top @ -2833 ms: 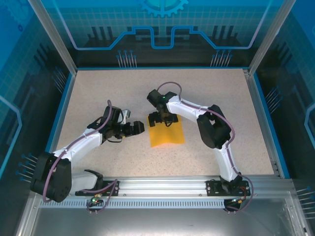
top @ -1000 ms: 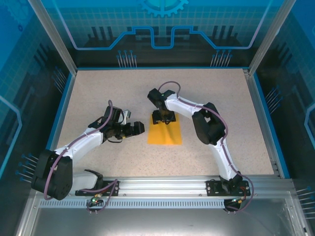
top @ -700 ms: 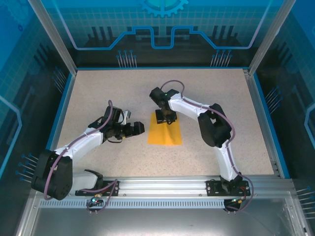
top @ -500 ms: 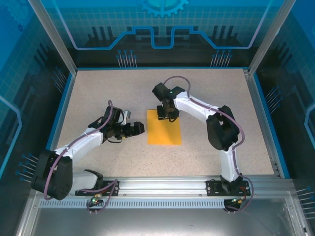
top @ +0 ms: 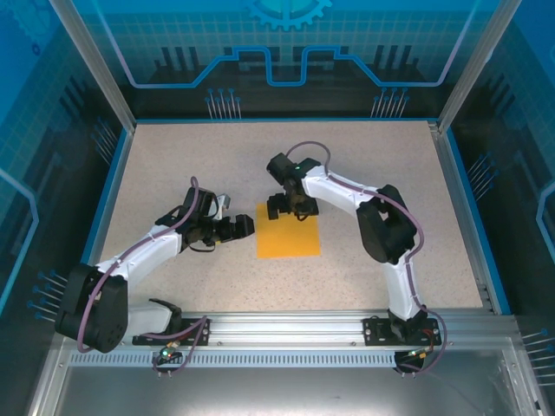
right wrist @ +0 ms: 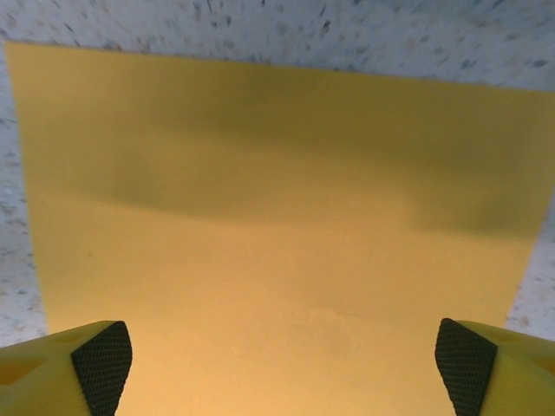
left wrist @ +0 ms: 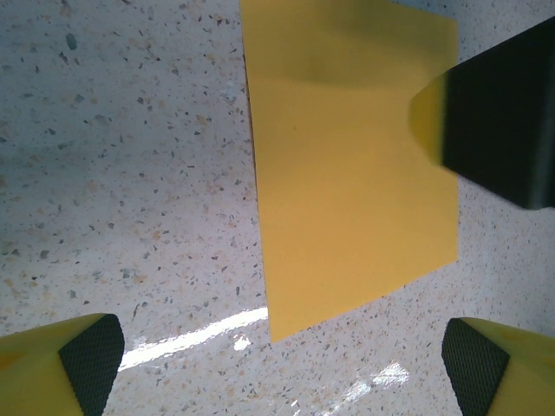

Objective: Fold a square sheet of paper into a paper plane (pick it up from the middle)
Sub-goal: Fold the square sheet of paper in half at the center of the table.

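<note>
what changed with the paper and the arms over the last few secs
The square sheet of paper looked wavy along its near edge; now it lies flat, slid slightly left. The right gripper shifted a little around the sheet's far edge and is above that edge now, jaws open, gripping nothing. The left gripper stayed put beside the sheet, open.

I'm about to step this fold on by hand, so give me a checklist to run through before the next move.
1. The sheet of paper lies flat on the table: ok.
2. The right gripper is open, above the paper's far edge: ok.
3. The left gripper is open, beside the paper's left edge, fingers off it: ok.
4. The right gripper is clear of the paper's surface: cannot tell.
5. A centre crease is pressed in: cannot tell.
</note>
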### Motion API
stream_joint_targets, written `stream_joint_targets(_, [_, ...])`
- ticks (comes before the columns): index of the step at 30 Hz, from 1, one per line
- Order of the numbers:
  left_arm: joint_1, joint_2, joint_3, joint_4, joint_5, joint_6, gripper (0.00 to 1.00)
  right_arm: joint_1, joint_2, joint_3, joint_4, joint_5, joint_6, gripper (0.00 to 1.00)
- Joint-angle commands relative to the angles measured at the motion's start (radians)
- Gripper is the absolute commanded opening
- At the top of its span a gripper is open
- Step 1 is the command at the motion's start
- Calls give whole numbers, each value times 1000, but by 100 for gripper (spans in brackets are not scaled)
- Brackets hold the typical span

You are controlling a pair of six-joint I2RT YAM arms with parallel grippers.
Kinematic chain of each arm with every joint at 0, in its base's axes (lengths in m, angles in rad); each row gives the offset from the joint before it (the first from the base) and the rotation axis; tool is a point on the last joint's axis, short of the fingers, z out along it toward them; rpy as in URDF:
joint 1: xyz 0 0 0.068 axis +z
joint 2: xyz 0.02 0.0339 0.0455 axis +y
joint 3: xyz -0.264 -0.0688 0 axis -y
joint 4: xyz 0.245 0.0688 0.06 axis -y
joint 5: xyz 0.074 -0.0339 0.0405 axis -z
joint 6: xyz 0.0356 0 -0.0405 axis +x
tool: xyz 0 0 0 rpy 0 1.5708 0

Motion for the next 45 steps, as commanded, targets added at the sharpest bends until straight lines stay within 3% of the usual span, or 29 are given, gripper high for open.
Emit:
stream_joint_targets(1, [-8, -12, 27, -22, -12, 24, 99, 32, 62, -1, -26, 25, 40, 100])
stream_joint_targets(11, [-8, -14, 20, -21, -13, 28, 99, 63, 182, -73, 27, -4, 86, 95])
stream_joint_targets(24, [-8, -24, 32, -41, -20, 29, 99, 51, 70, -30, 15, 6, 64, 51])
stream_joint_targets(31, [-7, -34, 27, -48, -30, 29, 99, 44, -48, -45, 22, -1, 51, 35])
stream_joint_targets(33, [-7, -33, 29, -49, -32, 30, 99, 41, -93, -64, 37, -8, 53, 35])
stream_joint_targets(40, [-8, -23, 42, -43, -26, 22, 98, -21, -272, -227, 207, -188, 71, 31])
stream_joint_targets(45, [-9, -36, 48, -38, -14, 7, 98, -109, -385, -439, 498, -477, 150, 35])
